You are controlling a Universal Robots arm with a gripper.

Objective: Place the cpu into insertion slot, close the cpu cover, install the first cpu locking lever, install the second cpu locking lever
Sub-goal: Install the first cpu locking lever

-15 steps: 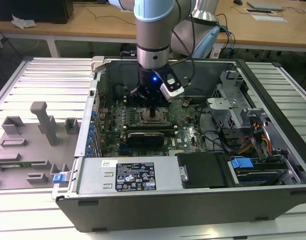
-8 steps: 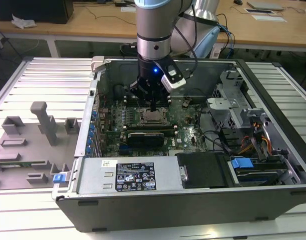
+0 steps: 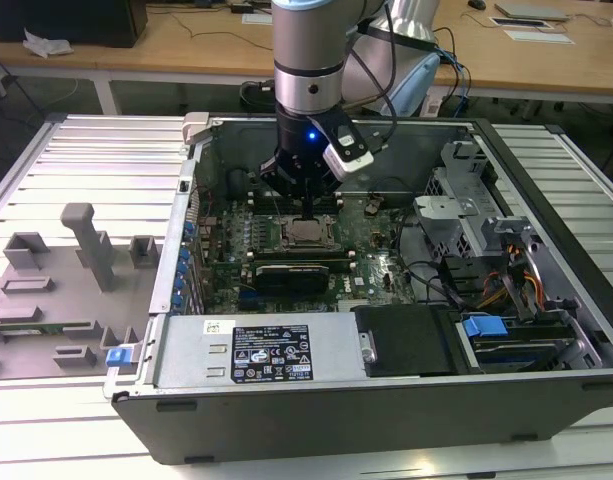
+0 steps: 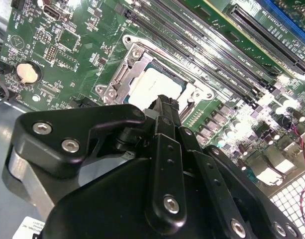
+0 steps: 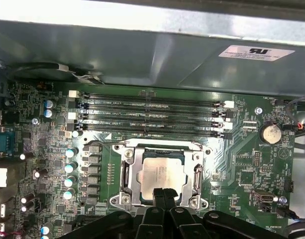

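black pincer (image 5: 163, 195), tips together, is hovering at the edge of the cpu (image 3: 308, 233), which is sitting mid-frame in the exterior view under the shut cpu cover (image 5: 134, 172); lever locking seems in hand, calling for a steady push.

Arm (image 3: 308, 50): silver-grey tube, ringed in black, at upper centre of the exterior view.
Blue light (image 3: 311, 135): lit on the wrist.
Gripper (image 4: 164, 102): black links, fastened by silver screws (image 4: 172, 203).
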